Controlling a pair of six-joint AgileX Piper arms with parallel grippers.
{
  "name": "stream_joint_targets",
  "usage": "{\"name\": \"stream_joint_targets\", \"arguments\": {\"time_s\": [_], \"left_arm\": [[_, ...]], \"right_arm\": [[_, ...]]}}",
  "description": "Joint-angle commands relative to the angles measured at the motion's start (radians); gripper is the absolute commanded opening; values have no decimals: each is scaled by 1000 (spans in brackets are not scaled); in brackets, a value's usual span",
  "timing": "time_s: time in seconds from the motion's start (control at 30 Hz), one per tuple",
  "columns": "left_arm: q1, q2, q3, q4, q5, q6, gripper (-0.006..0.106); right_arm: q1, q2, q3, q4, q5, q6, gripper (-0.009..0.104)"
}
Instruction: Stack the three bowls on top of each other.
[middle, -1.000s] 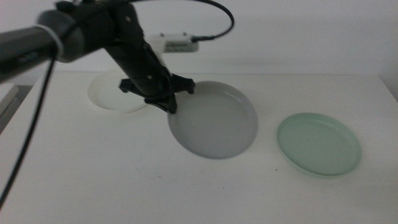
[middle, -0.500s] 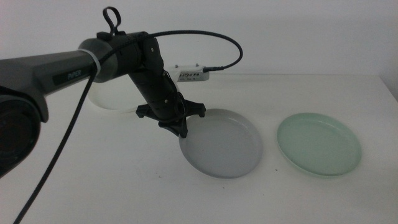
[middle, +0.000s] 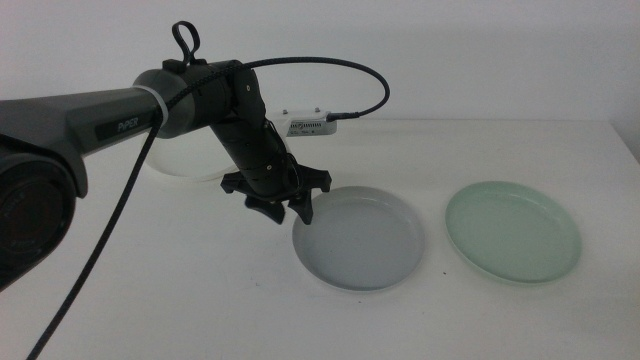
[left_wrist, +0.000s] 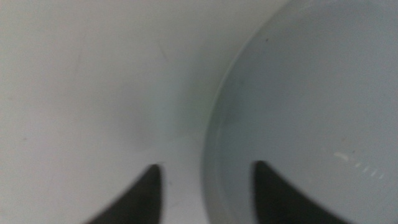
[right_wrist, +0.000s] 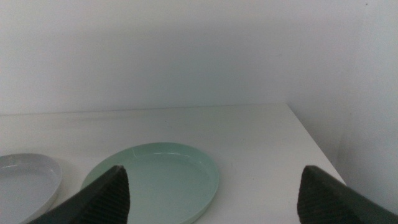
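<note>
Lowered flat onto the table (middle: 150, 290), the grey bowl (middle: 360, 240) has been released beside the mint bowl (middle: 512, 230).
Its rim is straddled by the left gripper (middle: 285, 205), jaws parted; the right gripper (right_wrist: 211, 193) is spread wide.

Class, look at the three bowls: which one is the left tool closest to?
The grey bowl, in the middle. The left tool straddles its rim, open; the white bowl sits behind the arm, and the green bowl lies far right.
</note>
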Motion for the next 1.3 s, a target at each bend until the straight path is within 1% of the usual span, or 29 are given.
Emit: {"name": "stream_joint_targets", "arguments": {"time_s": [0.0,0.1,0.13,0.27,0.47,0.57,0.67,0.83,0.97,1.17,1.27], "left_arm": [[-3,-17,-6,15,11,8,59],[10,-49,-10,22,45,40,87],[19,-65,-16,31,60,40,94],[54,-152,-35,55,113,44,94],[134,-309,-37,196,178,-16,94],[191,-352,-37,218,159,-26,94],[258,-352,-49,240,106,-26,94],[347,-228,-195,342,110,-34,94],[401,-95,-339,342,125,-26,94],[451,106,-537,262,148,26,94],[458,192,-590,254,138,28,94]], "right_arm": [[3,-5,3,-9,-7,-4,93],[3,-5,3,-9,-7,-4,93],[3,-5,3,-9,-7,-4,93],[3,-5,3,-9,-7,-4,93],[3,-5,3,-9,-7,-4,93],[3,-5,3,-9,-7,-4,93],[3,-5,3,-9,-7,-4,93],[3,-5,3,-9,-7,-4,93],[3,-5,3,-9,-7,-4,93],[3,-5,3,-9,-7,-4,93],[3,-5,3,-9,-7,-4,93]]}}
